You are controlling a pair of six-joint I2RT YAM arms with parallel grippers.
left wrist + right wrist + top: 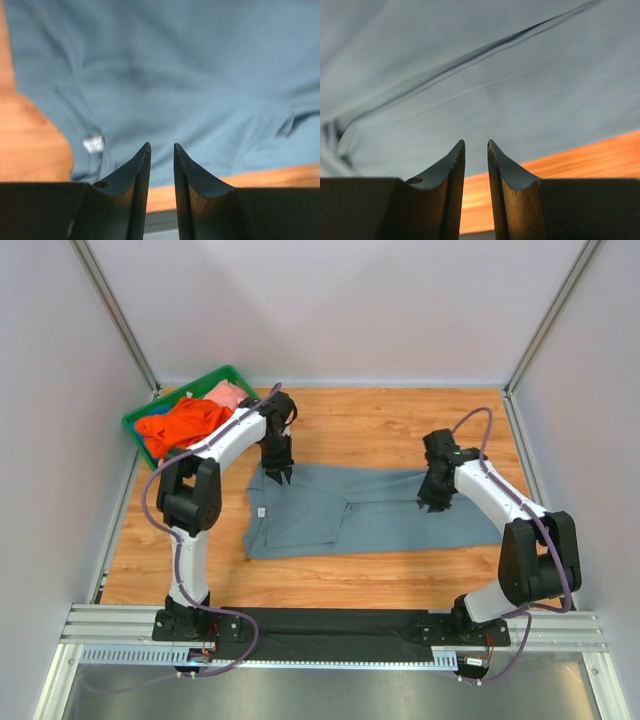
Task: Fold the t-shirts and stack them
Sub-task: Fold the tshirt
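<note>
Top external shows the grey-blue t-shirt (370,515), likely limp and light; left pincer (277,476) and right pincer (435,502), slightly parted and empty, should pinch its edges.

This is a robotics lab test cell. Plain pale panel walls (330,300) on bare aluminium-profile posts (115,315) box in a wood-grain tabletop (380,425) across the middle of the frame. Along the bottom edge, a slotted aluminium rail (110,625) carries two white-and-black robot arms, the left arm (215,450) and the right arm (490,495). Both trail exposed purple cables (150,495). A slate grey-blue fabric t-shirt (330,515) lies spread at centre.
</note>
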